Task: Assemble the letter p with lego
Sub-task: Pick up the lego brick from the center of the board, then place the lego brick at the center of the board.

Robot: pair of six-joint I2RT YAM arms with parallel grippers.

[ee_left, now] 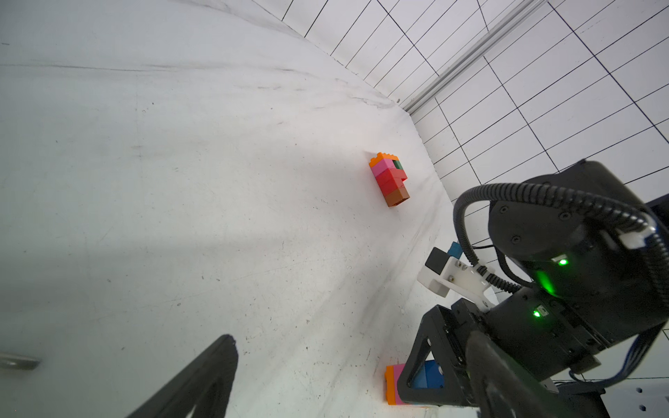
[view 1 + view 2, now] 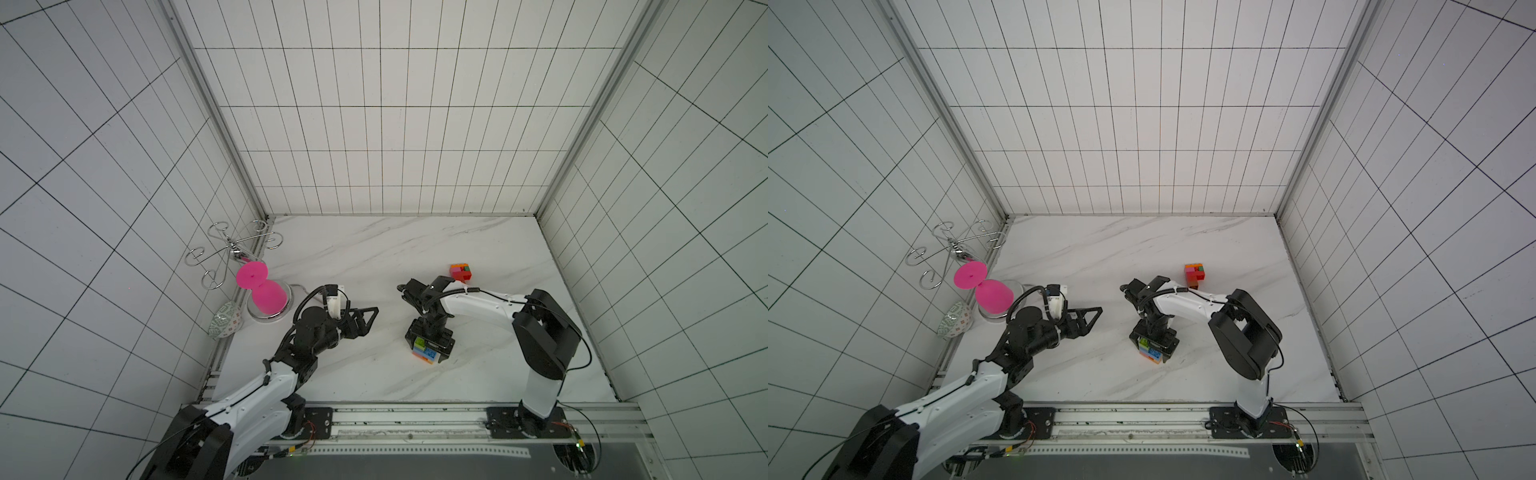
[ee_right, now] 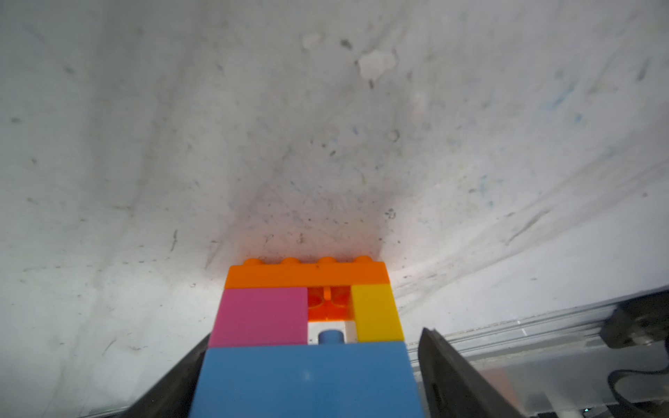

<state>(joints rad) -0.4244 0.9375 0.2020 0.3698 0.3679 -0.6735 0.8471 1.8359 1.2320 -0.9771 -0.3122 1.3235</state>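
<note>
Jaws of the right gripper [image 2: 430,349] are straddling, not yet pinching, the multicoloured studded plastic lego block [image 3: 275,318] near the tabletop's front edge; squeezing its flat sides squarely is looking wisest. Left gripper [image 2: 371,318] is hanging spread, empty.

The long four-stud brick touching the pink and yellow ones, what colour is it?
The brick is orange, clearest in the right wrist view.
</note>
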